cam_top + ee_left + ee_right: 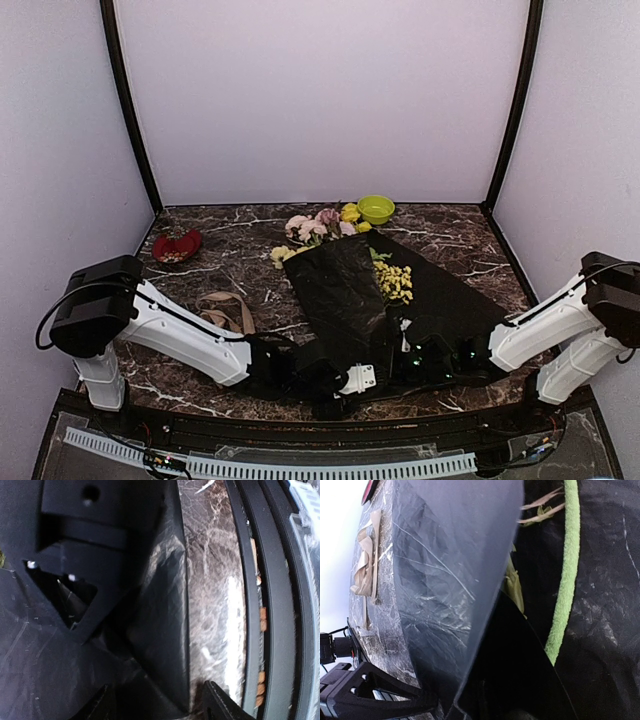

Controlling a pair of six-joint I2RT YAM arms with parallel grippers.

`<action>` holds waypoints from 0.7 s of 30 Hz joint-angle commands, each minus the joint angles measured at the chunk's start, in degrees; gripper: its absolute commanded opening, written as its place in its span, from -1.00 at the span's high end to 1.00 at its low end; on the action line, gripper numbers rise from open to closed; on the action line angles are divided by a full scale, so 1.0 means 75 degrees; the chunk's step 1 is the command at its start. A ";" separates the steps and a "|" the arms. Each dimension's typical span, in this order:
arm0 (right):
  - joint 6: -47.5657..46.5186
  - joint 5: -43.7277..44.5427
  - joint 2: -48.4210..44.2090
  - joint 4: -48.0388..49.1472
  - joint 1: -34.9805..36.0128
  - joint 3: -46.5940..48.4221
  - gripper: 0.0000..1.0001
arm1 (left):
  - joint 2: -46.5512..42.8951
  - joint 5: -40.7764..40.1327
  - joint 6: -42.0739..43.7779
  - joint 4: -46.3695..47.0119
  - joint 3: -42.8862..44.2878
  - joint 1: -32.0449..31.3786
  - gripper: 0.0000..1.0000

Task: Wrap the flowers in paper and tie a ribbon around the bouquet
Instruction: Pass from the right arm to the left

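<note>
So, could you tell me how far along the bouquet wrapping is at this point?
Done: the flowers lie on the paper, one flap folded over their stems. In hand: the right gripper seems to pinch the paper's near edge, the left gripper open beside it. Left: closing the wrap and tying; the ribbon lies bunched on the table, untouched.

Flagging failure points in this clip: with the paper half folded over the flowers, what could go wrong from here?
The paper is crinkly; if the right hand, which seems to pinch its flap, releases, the fold may spring open. The yellow sprigs lie outside the fold and could be crushed or left out. The ribbon lies bunched, possibly hard to pick up.
</note>
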 commanded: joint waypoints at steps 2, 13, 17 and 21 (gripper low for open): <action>-0.0171 0.0112 -0.0163 -0.0465 -0.0035 0.0209 0.79 | 0.0167 0.0902 -0.0164 -0.0654 -0.0098 0.0011 -0.17; -0.0940 0.0069 -0.1256 -0.2072 -0.0742 0.0214 0.57 | 0.0198 0.1785 -0.0269 -0.0733 -0.0292 0.0181 -0.09; -0.1098 -0.0077 -0.1720 -0.2427 -0.1069 0.0023 0.56 | 0.0221 0.1821 -0.0309 -0.0716 -0.0226 0.0213 -0.08; -0.1315 0.0014 -0.2442 -0.3056 -0.1313 -0.0017 0.54 | 0.0255 0.1912 -0.0328 -0.0756 -0.0171 0.0256 -0.07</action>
